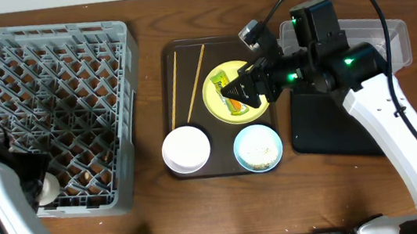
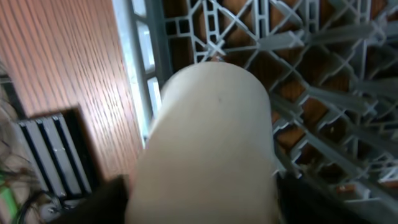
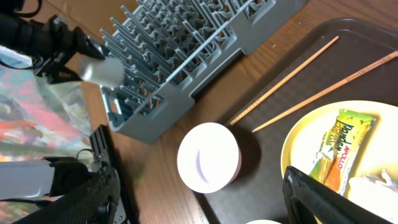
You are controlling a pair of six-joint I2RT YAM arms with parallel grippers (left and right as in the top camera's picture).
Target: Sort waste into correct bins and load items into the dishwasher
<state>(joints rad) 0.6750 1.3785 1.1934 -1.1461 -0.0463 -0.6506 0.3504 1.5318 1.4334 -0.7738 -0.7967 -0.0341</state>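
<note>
A round yellow plate (image 1: 216, 100) on the dark brown serving tray (image 1: 213, 53) carries a green-and-orange snack wrapper (image 1: 220, 80) (image 3: 342, 146) and a white crumpled scrap (image 3: 373, 186). My right gripper (image 1: 241, 91) (image 3: 208, 202) is open and empty, hovering over the plate by the wrapper. Two chopsticks (image 1: 175, 85) (image 3: 286, 81) lie on the tray's left. A white bowl (image 1: 186, 149) (image 3: 208, 157) and a light blue bowl (image 1: 258, 147) holding rice crumbs sit at its front. My left gripper (image 1: 39, 183) is opening around a whitish cup (image 1: 46, 190) (image 2: 211, 143) at the front left corner of the grey dish rack (image 1: 50, 111) (image 2: 323, 93).
A clear plastic tub (image 1: 396, 32) stands at the back right. A glossy black tray (image 1: 327, 123) lies in front of it, under my right arm. The dish rack also shows in the right wrist view (image 3: 186, 50), with the cup (image 3: 102, 71) at its corner.
</note>
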